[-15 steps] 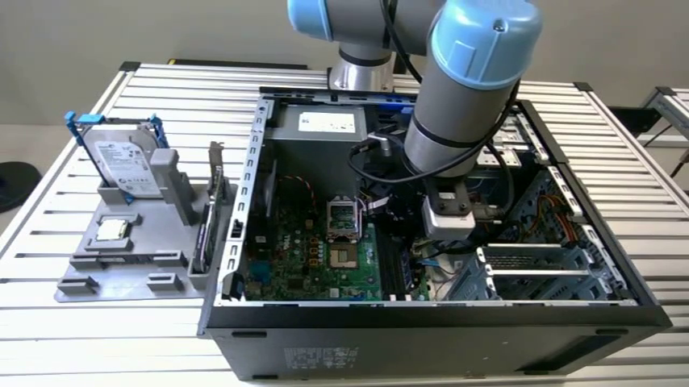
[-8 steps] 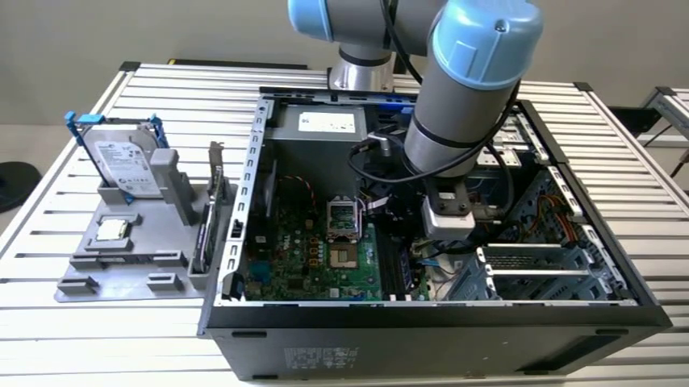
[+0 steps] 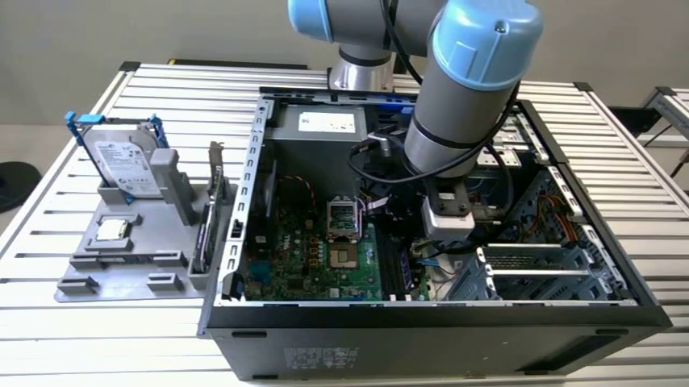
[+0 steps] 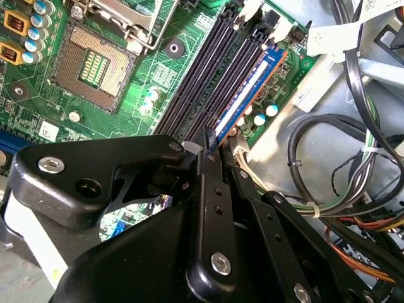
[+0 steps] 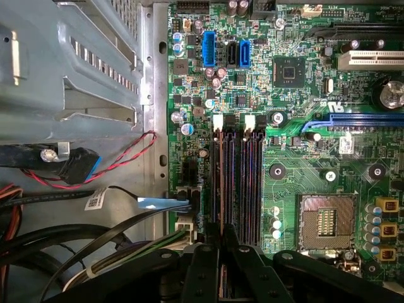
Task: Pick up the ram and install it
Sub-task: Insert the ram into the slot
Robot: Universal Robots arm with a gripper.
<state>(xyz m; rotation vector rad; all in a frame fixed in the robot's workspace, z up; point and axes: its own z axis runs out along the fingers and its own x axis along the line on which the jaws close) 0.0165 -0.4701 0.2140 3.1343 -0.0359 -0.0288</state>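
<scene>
the black jaws (image 4: 208, 154) sit closest to the lens in both wrist views, closed on the near end of the ram (image 4: 249, 95), a thin blue stick with a white label strip along its side; the print on it is too small to read. in the second wrist view the ram stands on edge in the outermost of the dark memory slots (image 4: 208, 76), running away from the jaws toward white latch clips (image 4: 252, 7) at the far end. whether it is fully seated cannot be told. a bundle of black, white and orange cables (image 4: 328, 183) lies just beside that slot on the side away from the processor socket (image 4: 95, 66), so room there is tight; toward the socket the neighbouring slots stand empty.

in the first wrist view the jaws (image 5: 222, 252) straddle the same slots (image 5: 237, 183) from above, with the grey metal wall of the case (image 5: 151, 95) and a red-and-black twisted wire (image 5: 126, 158) close by.

the exterior view shows the arm (image 3: 463, 105) reaching down into the open computer case (image 3: 431, 322), which rests on a slatted metal surface (image 3: 86, 339). near the surface's edge on the exterior view's left, a grey holder (image 3: 129, 258) carries a silver hard drive (image 3: 121, 161) in blue rails, standing tilted, the holder right beside the case.
</scene>
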